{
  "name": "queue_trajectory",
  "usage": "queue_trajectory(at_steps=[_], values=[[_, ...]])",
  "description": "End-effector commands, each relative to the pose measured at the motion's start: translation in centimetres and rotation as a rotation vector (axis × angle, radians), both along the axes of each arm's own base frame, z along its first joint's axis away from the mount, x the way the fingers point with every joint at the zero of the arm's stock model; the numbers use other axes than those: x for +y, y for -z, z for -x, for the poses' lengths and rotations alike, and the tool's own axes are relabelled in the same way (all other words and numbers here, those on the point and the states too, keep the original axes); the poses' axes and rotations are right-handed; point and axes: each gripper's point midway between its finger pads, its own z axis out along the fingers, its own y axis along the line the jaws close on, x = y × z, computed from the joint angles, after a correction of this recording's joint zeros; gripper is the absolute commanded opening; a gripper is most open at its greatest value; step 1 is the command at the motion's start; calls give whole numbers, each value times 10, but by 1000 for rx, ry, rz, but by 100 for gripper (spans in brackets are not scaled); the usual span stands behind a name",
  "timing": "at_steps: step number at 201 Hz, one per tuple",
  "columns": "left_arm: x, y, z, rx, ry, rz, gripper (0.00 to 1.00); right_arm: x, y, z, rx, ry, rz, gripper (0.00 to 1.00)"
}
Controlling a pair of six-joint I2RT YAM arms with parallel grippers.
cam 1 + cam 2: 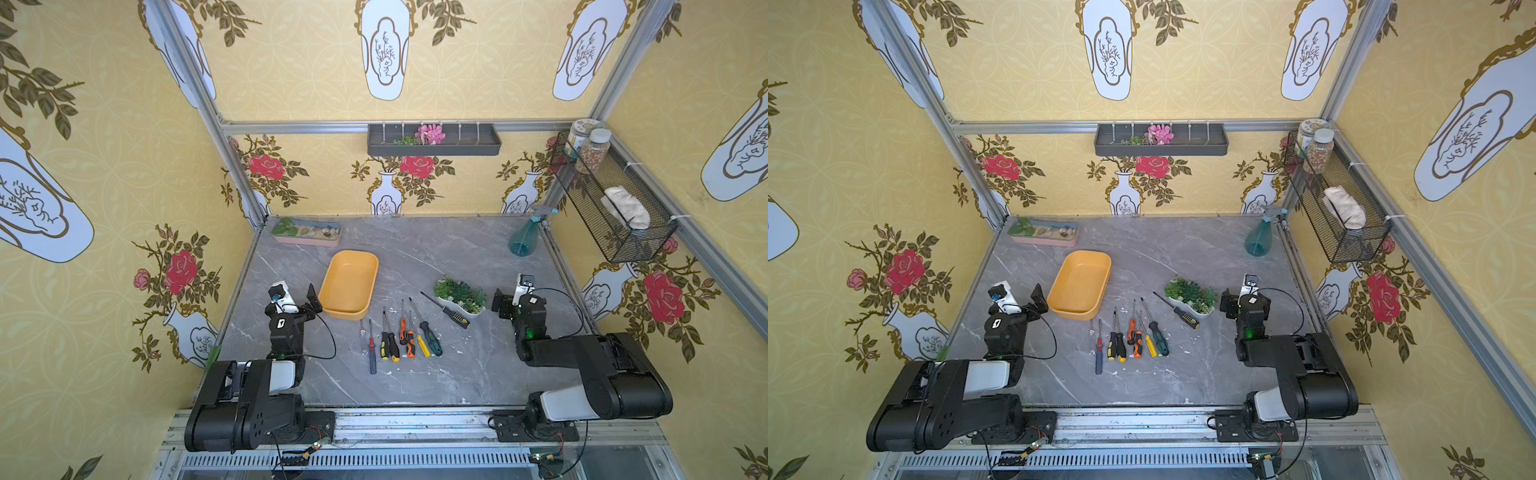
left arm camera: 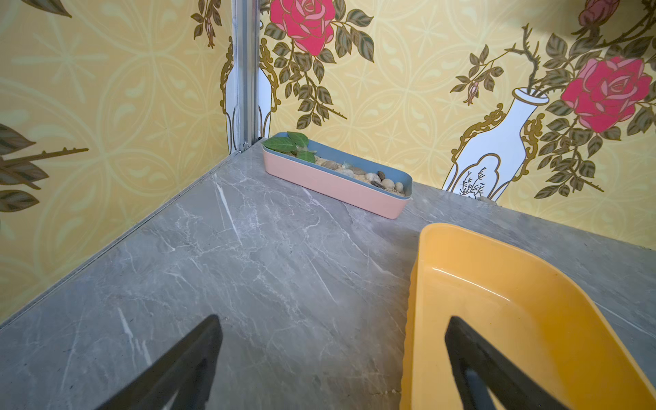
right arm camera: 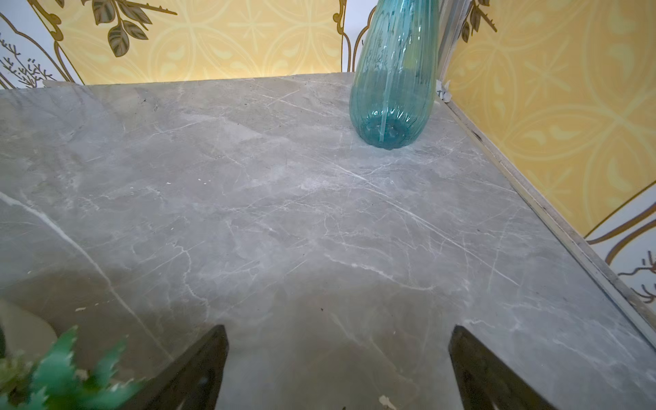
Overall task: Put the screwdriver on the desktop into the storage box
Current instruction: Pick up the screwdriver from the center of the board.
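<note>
My left arm (image 1: 286,328) sits folded low at centre left in both top views, jaws spread wide beside the storage box (image 1: 348,286); the right arm (image 1: 525,316) mirrors it at centre right, jaws equally wide, near the succulent dish (image 1: 459,295). The screwdrivers (image 1: 430,338) lie in a row on the counter (image 1: 436,374) just below the box, one black-handled screwdriver (image 1: 455,318) beside the dish.

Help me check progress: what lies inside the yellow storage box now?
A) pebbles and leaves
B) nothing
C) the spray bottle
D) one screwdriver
B: the storage box shows only its bare yellow floor, and the screwdrivers lie outside it on the desktop.
</note>
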Motion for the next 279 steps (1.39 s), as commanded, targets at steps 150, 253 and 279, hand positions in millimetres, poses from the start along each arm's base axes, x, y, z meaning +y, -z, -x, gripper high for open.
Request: queue_trajectory(at_steps=[150,253,279], values=[[6,-13,11,-59,-34,-2,100,-3,-21,6,-84,42,28,97],[26,-74,25,18,-220,326,100,-9,-96,71,130,357,-303,97],[2,-78,22,120,-107,414,100,7,-90,80,303,322,-369,97]])
